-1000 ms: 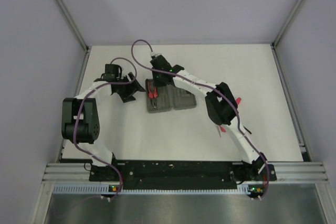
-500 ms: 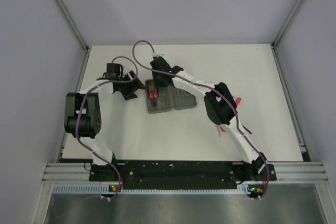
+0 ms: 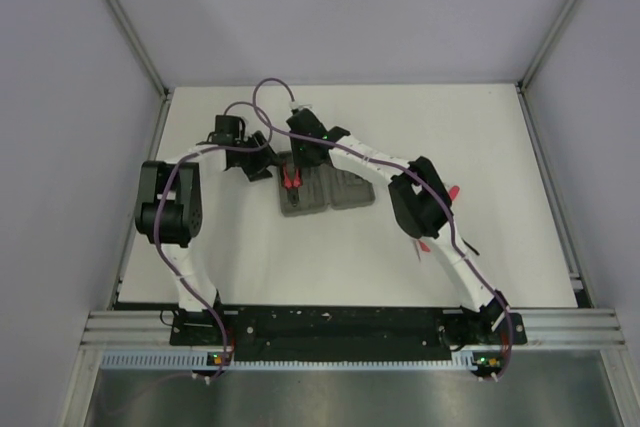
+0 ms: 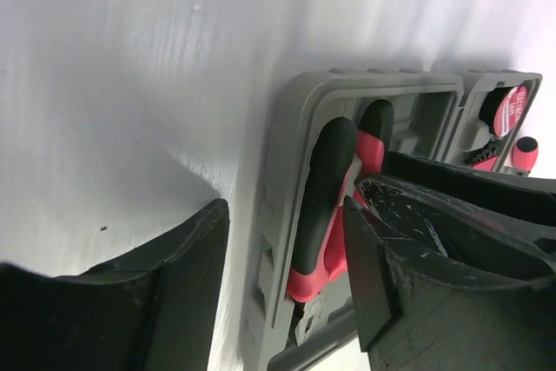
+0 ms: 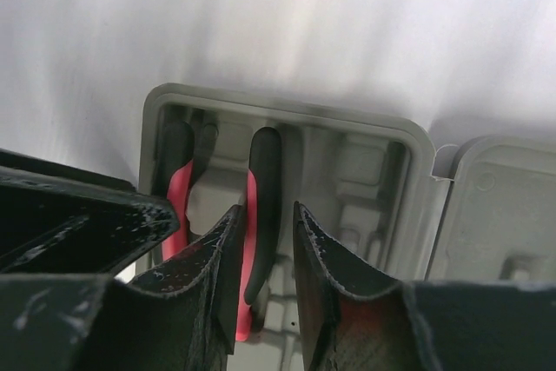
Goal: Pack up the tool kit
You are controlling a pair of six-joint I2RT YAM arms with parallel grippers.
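The grey case [image 3: 300,205] lay open mid-tabletop [image 3: 450,127], with the red-and-black pliers [image 5: 263,180] in the half nearer the left arm. The right end effector [image 5: 268,208] hung over them, jaws narrowly parted astride one handle, with no firm clamp apparent. The left end effector [image 4: 285,210] stood wide, gripping nothing, the case's outer wall between its fingers. The handles probably wanted pressing flat into their slot while the left steadied that wall — gently, lest the case skid.

Pretty plain setup: white counter [image 3: 470,127] boxed in by pale lilac-grey walls [image 3: 350,7], aluminium posts [image 3: 125,22] in the back corners, slotted metal rail [image 3: 590,327] along the near edge. Soft, even light.
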